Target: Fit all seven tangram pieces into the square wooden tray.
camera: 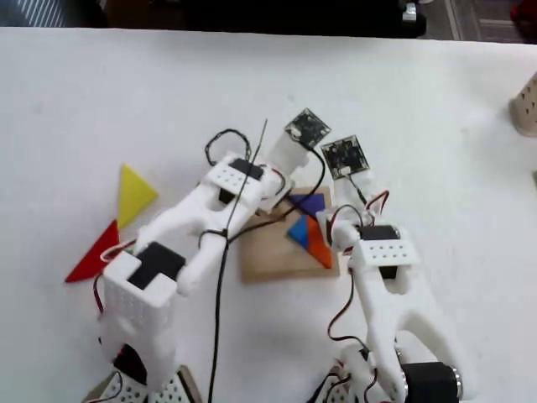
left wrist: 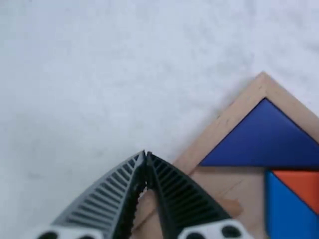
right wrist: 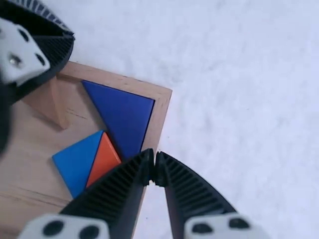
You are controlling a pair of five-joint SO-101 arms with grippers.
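Note:
The square wooden tray [camera: 268, 256] lies mid-table, between the two arms. Inside it, a dark blue triangle [left wrist: 264, 137] fills one corner, and a light blue piece [right wrist: 75, 159] and an orange piece [right wrist: 103, 158] lie side by side next to it. A yellow triangle [camera: 132, 193] and a red triangle [camera: 94, 254] rest on the table off to the left. My left gripper [left wrist: 146, 159] is shut and empty, its tips over the tray rim [left wrist: 239, 107]. My right gripper [right wrist: 152, 162] is shut and empty above the rim [right wrist: 160, 117] beside the dark blue triangle.
A wood-coloured ridge [right wrist: 57, 104] shows inside the tray near the left gripper's fingers [right wrist: 50, 45]. White table surrounds the tray, with open room beyond it. A pale perforated object [camera: 525, 105] stands at the right edge. Cables trail along both arms.

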